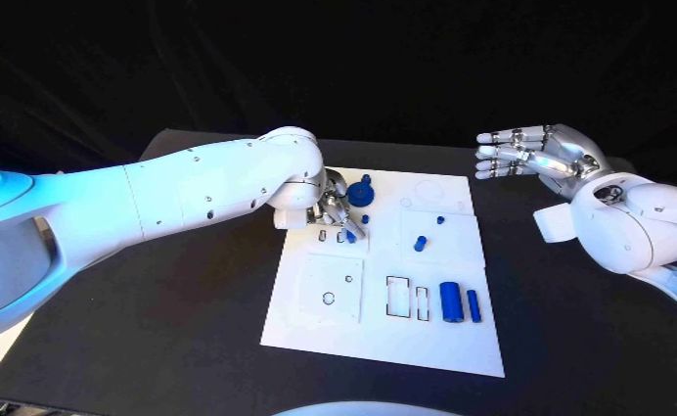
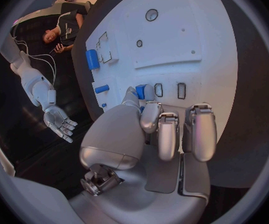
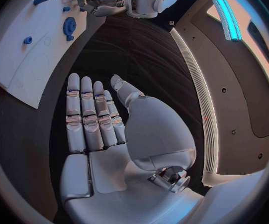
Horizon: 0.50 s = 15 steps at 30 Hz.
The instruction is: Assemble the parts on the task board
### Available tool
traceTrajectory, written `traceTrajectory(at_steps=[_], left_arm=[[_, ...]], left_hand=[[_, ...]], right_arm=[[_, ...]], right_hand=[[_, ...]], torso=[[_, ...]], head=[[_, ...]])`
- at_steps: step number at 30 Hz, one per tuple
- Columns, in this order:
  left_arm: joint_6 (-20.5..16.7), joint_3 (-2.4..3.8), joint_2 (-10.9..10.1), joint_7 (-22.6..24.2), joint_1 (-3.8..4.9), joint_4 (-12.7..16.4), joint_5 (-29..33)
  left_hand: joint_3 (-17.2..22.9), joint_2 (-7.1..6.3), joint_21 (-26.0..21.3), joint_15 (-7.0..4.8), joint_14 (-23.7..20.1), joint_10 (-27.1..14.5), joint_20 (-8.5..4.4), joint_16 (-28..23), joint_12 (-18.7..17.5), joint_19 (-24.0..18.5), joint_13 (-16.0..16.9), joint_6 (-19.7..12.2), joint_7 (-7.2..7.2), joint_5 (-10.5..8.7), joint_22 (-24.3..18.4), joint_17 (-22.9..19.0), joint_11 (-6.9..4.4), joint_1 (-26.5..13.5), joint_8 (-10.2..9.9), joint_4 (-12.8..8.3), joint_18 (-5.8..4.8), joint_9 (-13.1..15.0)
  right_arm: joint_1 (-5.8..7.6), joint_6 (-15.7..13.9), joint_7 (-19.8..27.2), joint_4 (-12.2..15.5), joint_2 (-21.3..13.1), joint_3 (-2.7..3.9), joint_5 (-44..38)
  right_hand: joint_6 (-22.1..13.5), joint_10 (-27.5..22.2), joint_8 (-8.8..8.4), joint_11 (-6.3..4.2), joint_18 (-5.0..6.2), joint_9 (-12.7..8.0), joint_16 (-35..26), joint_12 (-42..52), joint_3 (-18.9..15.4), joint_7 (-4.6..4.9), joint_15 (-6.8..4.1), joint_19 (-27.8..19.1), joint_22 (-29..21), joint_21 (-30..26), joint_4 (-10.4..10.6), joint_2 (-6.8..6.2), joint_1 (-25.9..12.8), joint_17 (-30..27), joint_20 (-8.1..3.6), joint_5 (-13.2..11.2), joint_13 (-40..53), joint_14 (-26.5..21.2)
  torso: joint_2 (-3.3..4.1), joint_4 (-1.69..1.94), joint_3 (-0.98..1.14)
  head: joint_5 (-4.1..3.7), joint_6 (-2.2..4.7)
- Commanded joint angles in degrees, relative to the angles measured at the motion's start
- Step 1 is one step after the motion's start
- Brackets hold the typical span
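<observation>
Board: we see the white task board (image 1: 424, 338) lying flat in the middle of the black table (image 1: 169, 318), its surface marked with outlined recesses and small holes.

Left hand: we find the left hand (image 1: 336, 208) lowered over the board's upper left part, its fingers (image 2: 196, 129) curled downward; in the left wrist view the thumb tip meets a small blue part (image 2: 140, 91) beside two slot-shaped recesses. We cannot tell whether the part is pinched or merely touched.

Right hand: we see the right hand (image 1: 543, 157) raised off the board's upper right corner, over the table, holding nothing; its fingers (image 3: 87, 112) lie straight and side by side, the thumb set apart.

Round part: we note a blue disc-shaped part with a stub (image 1: 361, 193) on the board, just beside the left hand.

Large cylinder: we see a thick blue cylinder (image 1: 450, 300) lying near the board's lower right, with a thinner blue rod (image 1: 473, 305) just beside it.

Small pieces: we find a short blue peg (image 1: 421, 242) near the board's centre and a tiny blue piece (image 1: 440, 220) above it.
</observation>
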Motion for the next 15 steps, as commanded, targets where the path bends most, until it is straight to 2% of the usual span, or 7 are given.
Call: traceTrajectory(at_steps=[1, 4, 8, 10, 11, 13, 15], left_arm=[[-0.67, -0.13, 0.12, -3.32, -0.12, 0.07, 0.57], [-1.02, -0.13, 0.03, -3.29, -0.12, 0.24, 0.96], [-1.92, -0.12, -0.27, -3.16, -0.13, 0.62, 1.6], [-3.08, -0.12, -0.48, -2.96, -0.14, 0.93, 2.01], [-4.1, -0.12, -0.63, -2.79, -0.14, 1.15, 2.41], [-6.14, -0.11, -1.05, -2.37, -0.14, 1.77, 3.41], [-8.15, -0.11, -1.65, -1.91, -0.15, 2.61, 4.03]], left_hand=[[2.96, 0.7, -0.19, -0.38, 5.95, -0.27, -0.48, 0.18, -0.15, 2.22, -0.09, -0.84, 0.09, 1.99, 5.83, 15.09, -0.36, 4.31, -1.02, -1.41, -0.26, -0.45], [7.83, -1.29, -0.27, -0.12, 5.95, -0.55, -0.31, 0.18, -0.55, 2.18, -0.34, -0.83, 0.54, 3.62, 5.77, 15.09, -0.05, 4.95, -2.35, -1.89, -0.25, -1.02], [19.85, -6.28, -0.38, 0.52, 5.95, -0.55, -0.04, 0.18, -0.95, 2.13, -0.59, -0.61, 1.15, 5.98, 5.72, 15.09, 0.3, 3.25, -3.2, -1.79, -0.19, -0.94], [24.97, -8.62, -0.39, 0.76, 5.95, -0.43, 0.1, 0.18, -0.99, 2.14, -0.63, -0.48, 1.35, 8.28, 5.74, 15.09, 0.4, 1.66, -2.89, -1.7, -0.18, -0.47], [32.27, -11.28, -0.34, 0.48, 5.95, -0.05, 0.43, 0.18, -0.89, 2.2, -0.58, -0.16, 1.93, 8.91, 5.88, 15.09, 0.26, -1.4, -2.1, -1.26, -0.24, 0.44], [35.15, -13.56, -0.18, 0.52, 5.95, 0.27, 0.38, 0.18, -0.55, 2.33, -0.2, -0.19, 1.32, 11.94, 6.18, 15.09, 0.66, -2.64, -1.45, -2.04, -0.29, 1.1], [40.32, -15.4, -0.06, 0.44, 5.95, 0.58, 0.27, 0.18, -0.45, 2.41, -0.14, -0.24, 1.39, 12.7, 6.42, 15.09, 0.75, -5.48, -0.24, -2.8, -0.31, 2.34]], right_arm=[[-0.04, 0.74, 0.14, -0.01, 0.04, 0.0, -0.34], [-0.05, 0.81, 0.1, -0.02, 0.05, 0.0, -0.34], [-0.08, 0.91, 0.05, -0.1, 0.09, 0.0, -0.34], [-0.11, 0.97, 0.01, -0.14, 0.13, 0.0, -0.34], [-0.14, 1.01, -0.02, -0.16, 0.15, -0.01, -0.34], [-0.19, 1.11, -0.1, -0.21, 0.18, -0.02, -0.34], [-0.23, 1.2, -0.19, -0.26, 0.21, -0.03, -0.35]], right_hand=[[-0.02, -0.15, -0.23, 0.31, 0.31, -0.05, -0.17, -0.38, -0.21, 0.4, 0.21, 0.35, -0.05, -0.17, 0.22, -0.38, -0.42, -0.06, 0.09, 0.35, -0.04, 0.2], [-0.02, -0.15, -0.23, 0.31, 0.31, -0.05, -0.17, -0.38, -0.21, 0.4, 0.21, 0.35, -0.05, -0.17, 0.22, -0.38, -0.42, -0.06, 0.09, 0.35, -0.04, 0.2], [-0.02, -0.15, -0.23, 0.31, 0.31, -0.05, -0.17, -0.38, -0.21, 0.4, 0.21, 0.35, -0.05, -0.17, 0.22, -0.38, -0.42, -0.06, 0.09, 0.35, -0.04, 0.2], [-0.03, -0.16, -0.23, 0.32, 0.32, -0.05, -0.17, -0.39, -0.21, 0.4, 0.21, 0.37, -0.1, -0.23, 0.23, -0.37, -0.43, -0.11, 0.1, 0.42, -0.04, 0.19], [-0.05, -0.18, -0.24, 0.33, 0.32, -0.05, -0.18, -0.4, -0.22, 0.41, 0.22, 0.4, -0.16, -0.32, 0.25, -0.37, -0.44, -0.2, 0.11, 0.51, -0.04, 0.18], [-0.08, -0.21, -0.25, 0.33, 0.33, -0.05, -0.18, -0.41, -0.13, 0.4, 0.22, 0.46, -0.27, -0.45, 0.21, -0.3, -0.33, -0.33, 0.11, 0.62, -0.04, 0.14], [-0.1, -0.23, -0.25, 0.33, 0.33, -0.06, -0.18, -0.42, -0.08, 0.41, 0.22, 0.48, -0.33, -0.52, 0.18, -0.26, -0.26, -0.41, 0.11, 0.66, -0.04, 0.12]], torso=[[0.0, -0.03, 0.01], [0.01, 0.0, 0.02], [0.0, 0.01, 0.04], [-0.01, 0.03, 0.05], [0.0, 0.03, 0.05], [0.0, 0.0, 0.1], [-0.02, 0.01, 0.15]], head=[[-0.01, -0.06], [-0.09, -0.09], [-0.1, -0.07], [-0.1, -0.08], [-0.04, -0.05], [0.06, 0.01], [0.01, 0.0]])
